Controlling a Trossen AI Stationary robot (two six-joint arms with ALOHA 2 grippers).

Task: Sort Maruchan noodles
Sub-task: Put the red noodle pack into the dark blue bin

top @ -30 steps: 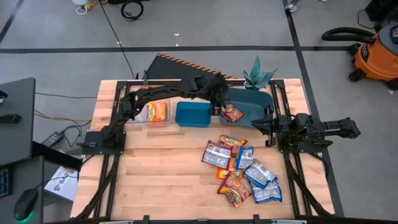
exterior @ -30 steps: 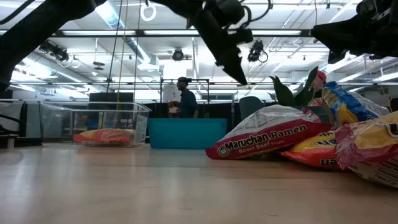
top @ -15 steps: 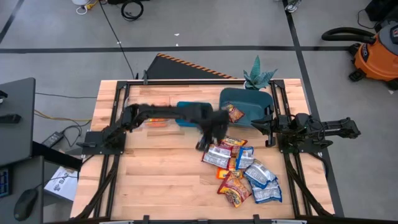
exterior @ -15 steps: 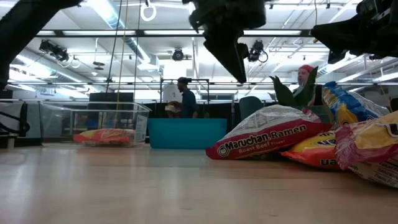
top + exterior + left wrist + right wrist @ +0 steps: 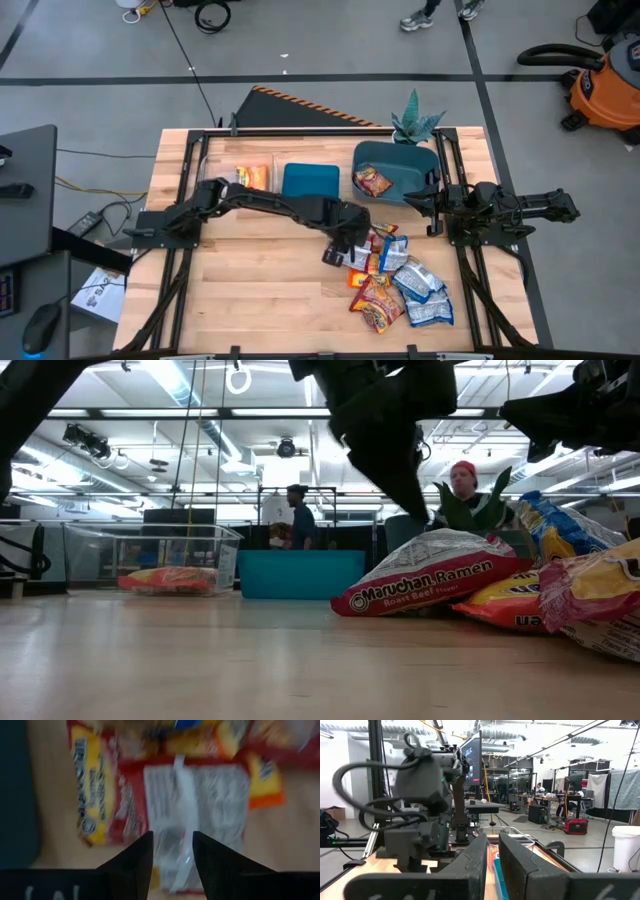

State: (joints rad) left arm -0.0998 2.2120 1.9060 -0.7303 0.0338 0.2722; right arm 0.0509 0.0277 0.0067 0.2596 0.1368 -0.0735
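Observation:
The Maruchan noodles lie in a loose pile on the table's right half, in red-silver, orange-yellow and blue-white wrappers. One red packet lies in the teal bin, and an orange one in the clear bin. My left gripper is open and points down just above the red-silver packet at the pile's left edge, one finger to each side of its back seam. In the low view it hangs just over a red roast-beef packet. My right gripper waits, slightly open, near the table's right edge beside the teal bin.
The blue bin stands between the clear bin and the teal bin along the far side. A plant stands at the far right corner. The near left of the table is bare wood. People stand in the room beyond.
My left gripper has swung from over the teal bin toward the near edge and come down over the pile's left edge. The red packet has stayed in the teal bin. A person in a red cap has walked into the room behind.

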